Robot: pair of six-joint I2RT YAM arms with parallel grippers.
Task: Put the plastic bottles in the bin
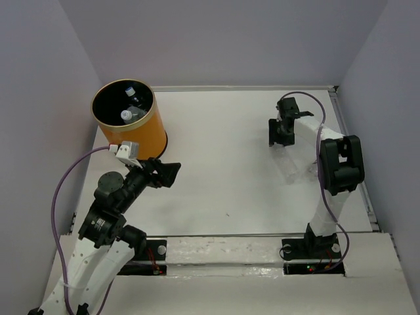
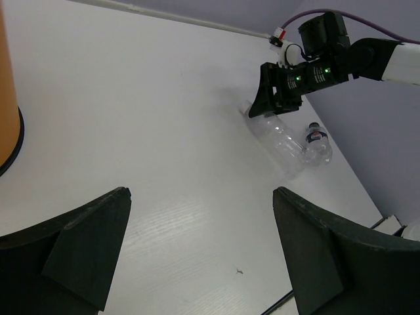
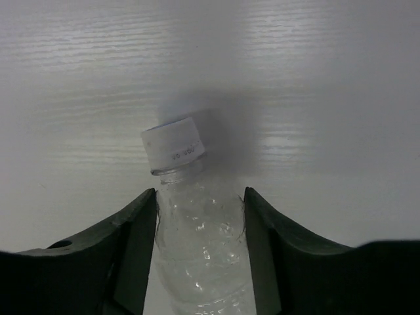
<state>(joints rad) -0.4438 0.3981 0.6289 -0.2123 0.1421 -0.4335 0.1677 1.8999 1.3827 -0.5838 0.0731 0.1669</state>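
One clear bottle (image 3: 200, 262) lies on the table (image 3: 328, 79), clamped below its white cap (image 3: 172, 144) by my right pincer (image 3: 200, 197); left pincer (image 2: 201, 191) spread wide.

Top overhead, wrist cams low, share bottle (image 2: 279, 141)

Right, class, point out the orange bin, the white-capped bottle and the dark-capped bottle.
orange bin (image 1: 147, 134), top external view, on its orange outer wall.
white-capped bottle (image 3: 200, 256), right wrist view, on its clear body.
dark-capped bottle (image 2: 319, 153), left wrist view, on its clear body.
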